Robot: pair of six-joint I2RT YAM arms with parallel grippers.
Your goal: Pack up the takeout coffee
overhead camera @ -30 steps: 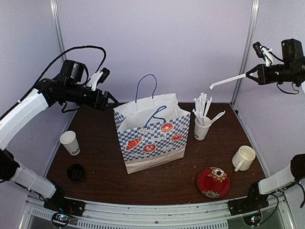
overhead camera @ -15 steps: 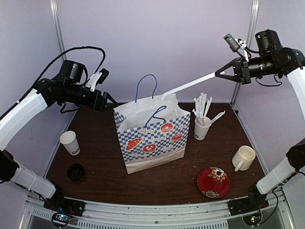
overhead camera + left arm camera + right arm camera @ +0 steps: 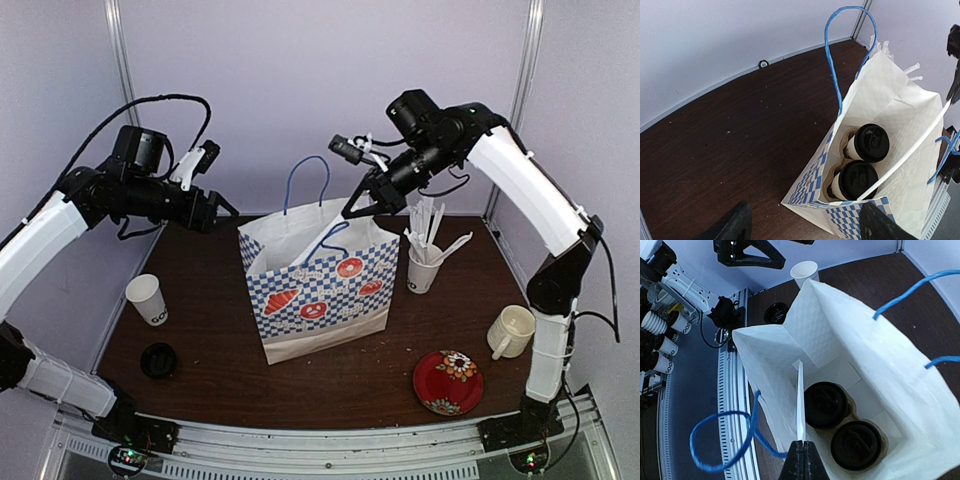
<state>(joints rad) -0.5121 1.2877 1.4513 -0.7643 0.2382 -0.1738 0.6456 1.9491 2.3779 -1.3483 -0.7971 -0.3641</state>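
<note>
Table [image 3: 200, 370]: bag [image 3: 320, 300] hides lidded cups [image 3: 867, 145] overhead; R fingers [image 3: 792, 465] pinch stirrer [image 3: 800, 405], L fingers [image 3: 737, 225] apart.

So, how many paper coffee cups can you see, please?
4 on the table: two lidded cups side by side in the bag, one open cup on the table left of it, one holding stirrers right of it. Others may be hidden.

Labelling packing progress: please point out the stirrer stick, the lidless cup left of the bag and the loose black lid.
stirrer stick [image 3: 902, 150], left wrist view, middle of its shaft
lidless cup [image 3: 150, 302], top external view, its side wall
loose black lid [image 3: 158, 360], top external view, its centre
</note>
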